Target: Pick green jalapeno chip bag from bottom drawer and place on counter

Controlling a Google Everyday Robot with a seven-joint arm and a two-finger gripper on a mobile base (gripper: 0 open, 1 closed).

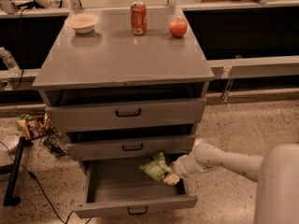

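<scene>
The step in hand is the pick, and it looks almost done. The arm [224,160] reaches in from the lower right of the frame, and the claw [172,175] is inside the open bottom drawer [117,183], at its right side toward the back. The claw is closed on the bag [155,167] and holds it by its right lower edge. The bag is crumpled and hangs to the left of the claw, just under the front of the middle drawer [133,147]. I judge that it is lifted a little off the drawer floor, but I cannot say this for sure.

The desk [121,59] is in the upper middle of the frame. At its far edge stand a bowl [82,22] on the left, a can [138,18] in the middle and an apple [178,27] on the right. The near part of the desk is bare.

The next move, in my judgement, is to keep raising the bag, up past the front of the middle drawer, which stands a little open above it. A lift too close to it could press the bag against that front and pull it from the grip. After that the claw must rise above the desk edge and put the bag down on the near part, well apart from the three things at the back.
</scene>
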